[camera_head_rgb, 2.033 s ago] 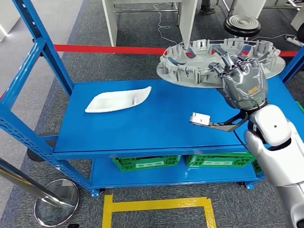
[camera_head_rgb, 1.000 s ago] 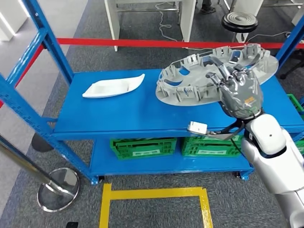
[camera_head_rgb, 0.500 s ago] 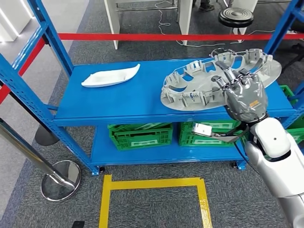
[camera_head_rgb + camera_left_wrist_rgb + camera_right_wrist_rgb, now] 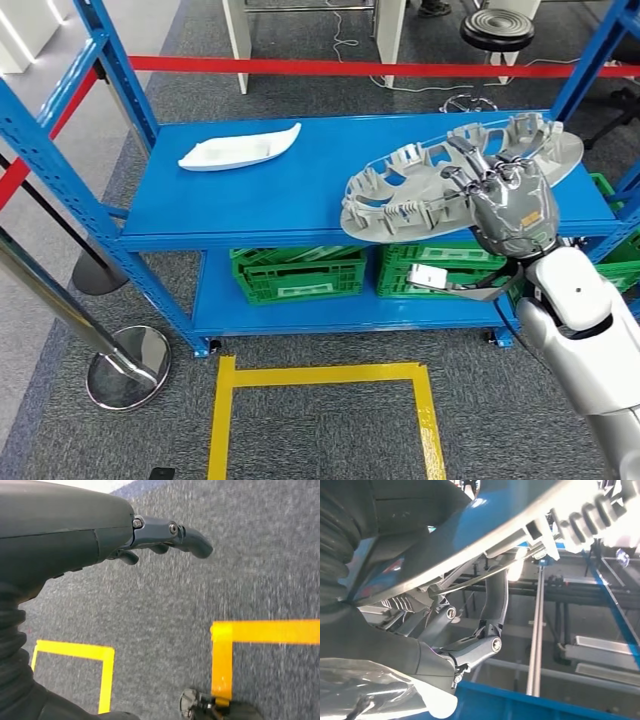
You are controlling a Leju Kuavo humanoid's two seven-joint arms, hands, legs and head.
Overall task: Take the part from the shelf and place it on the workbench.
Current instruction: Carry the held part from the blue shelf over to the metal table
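Part (image 4: 423, 185) held by right robot hand (image 4: 507, 205), long axis running left-right, tilted.

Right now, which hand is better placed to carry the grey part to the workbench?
The right hand: its fingers already grip the grey part. The left hand hangs over the floor.

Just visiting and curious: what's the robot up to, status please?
Right hand grips grey part, lifted over shelf. Left hand holds nothing, fingers apart, above floor. White piece rests on shelf, apart.
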